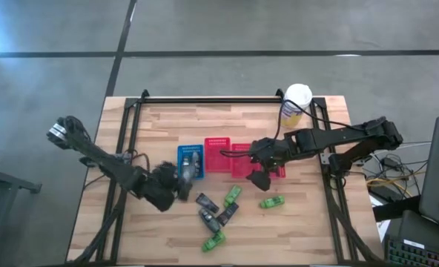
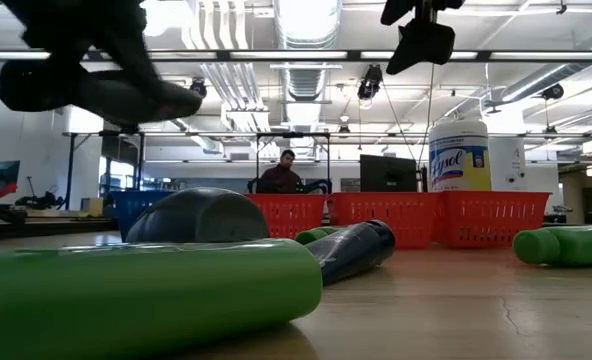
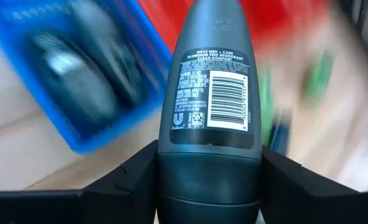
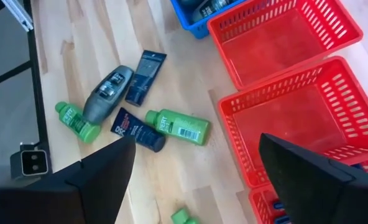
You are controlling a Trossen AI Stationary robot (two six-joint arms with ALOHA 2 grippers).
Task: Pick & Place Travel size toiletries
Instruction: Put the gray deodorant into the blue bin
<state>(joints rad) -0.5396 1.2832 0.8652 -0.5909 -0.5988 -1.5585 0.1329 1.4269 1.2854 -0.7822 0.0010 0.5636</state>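
Note:
My left gripper (image 1: 176,183) is shut on a grey oval bottle (image 3: 212,93) just near of the blue mesh tray (image 1: 190,162), which holds other grey bottles (image 3: 78,74). My right gripper (image 1: 260,176) hangs open and empty over the red mesh trays (image 1: 242,158); its fingers (image 4: 103,174) stand wide apart. On the wood in front of the trays lie green bottles (image 1: 232,195) (image 1: 272,202) (image 1: 213,241), dark flat packs (image 1: 207,200) (image 1: 228,213) and one grey bottle (image 1: 208,220), all on their sides. My left gripper pinches the grey bottle by its wide end (image 3: 209,177), below the barcode label, one finger (image 3: 140,171) on each narrow side. The bottle points forward past the fingertips, along them. It is lifted clear of the table, its free end toward the blue tray.
A big white-capped, yellow-labelled jar (image 1: 296,101) stands at the far right of the table, behind the red trays. A black frame rail (image 1: 227,99) runs along the far edge and down both sides. A person sits in the room beyond (image 2: 286,172). Bare wood lies at the near left.

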